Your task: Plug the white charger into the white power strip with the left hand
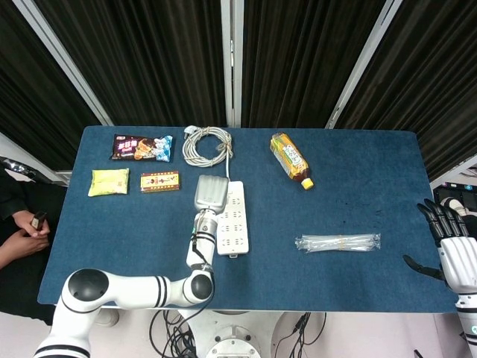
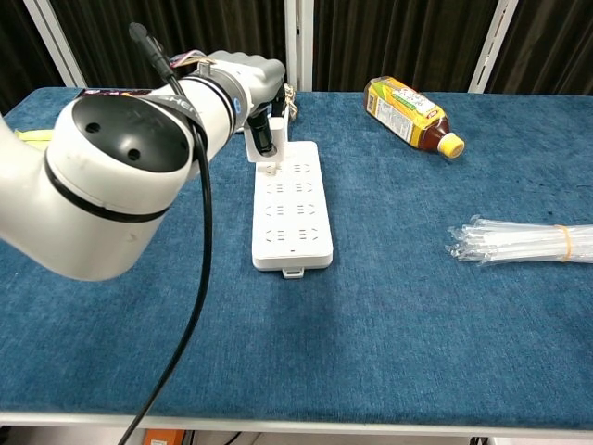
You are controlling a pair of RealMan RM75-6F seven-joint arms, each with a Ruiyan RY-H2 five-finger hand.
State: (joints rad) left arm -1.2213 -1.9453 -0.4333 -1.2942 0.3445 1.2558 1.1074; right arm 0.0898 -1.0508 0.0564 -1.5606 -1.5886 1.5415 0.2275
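Closest to the chest camera, the robot's white left arm (image 2: 111,176) fills the lower left and reaches out over a blue table (image 2: 417,324). At its far end the left hand (image 1: 211,192) hangs over the far end of the white power strip (image 2: 292,206). From the chest view its fingers (image 2: 264,134) point down at the strip's top sockets, with something small and white at their tips that is probably the white charger (image 2: 269,168). It looks held, touching or just above the strip, though the hand hides the grip itself.

This appears to be the plugging step: the charger is at the sockets but cannot be confirmed as seated. The next move likely calls for lining the prongs up with a socket and pressing straight down without sliding the strip.

Just beyond the strip lies a coiled white cable (image 1: 207,145). Left of that are three snack packets (image 1: 141,147), one dark, one yellow, one brown. To the right lies a yellow-capped drink bottle (image 2: 410,115) on its side, and nearer, a bundle of clear plastic straws (image 2: 523,242).

At the table's right edge, well apart from everything, the right hand (image 1: 447,242) hovers empty with fingers spread.
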